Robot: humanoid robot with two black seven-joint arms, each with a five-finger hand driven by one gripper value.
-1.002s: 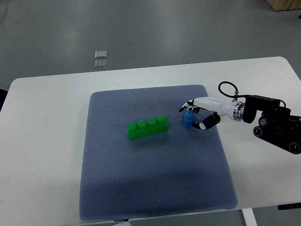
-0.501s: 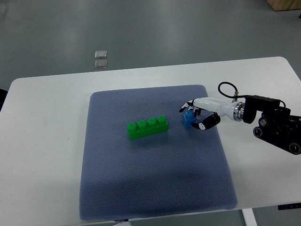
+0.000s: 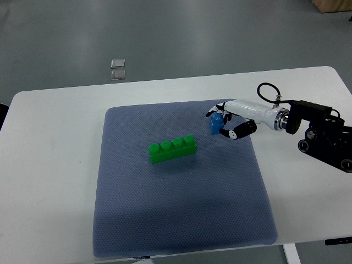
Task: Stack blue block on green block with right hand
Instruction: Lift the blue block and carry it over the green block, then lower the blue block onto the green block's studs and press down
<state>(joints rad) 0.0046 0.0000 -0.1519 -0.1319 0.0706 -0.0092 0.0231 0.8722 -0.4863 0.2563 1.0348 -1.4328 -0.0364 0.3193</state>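
Top view shows my right hand [image 3: 225,124] with fingers clamped on the blue block [image 3: 216,125], thumb below and fingertips on its far side, so it can be carried clear of the grey mat [image 3: 165,220]. The block hangs near the right end of the green block [image 3: 172,149], not yet above it. No containers are present; both blocks sit over the mat on the white table [image 3: 49,165].

blue block [image 3: 216,124] partly hidden by right hand [image 3: 228,122]

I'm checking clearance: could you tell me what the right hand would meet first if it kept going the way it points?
The right hand, gripping the blue block, points left; only blue mat lies ahead. The green block sits nearer the camera, probably missed.
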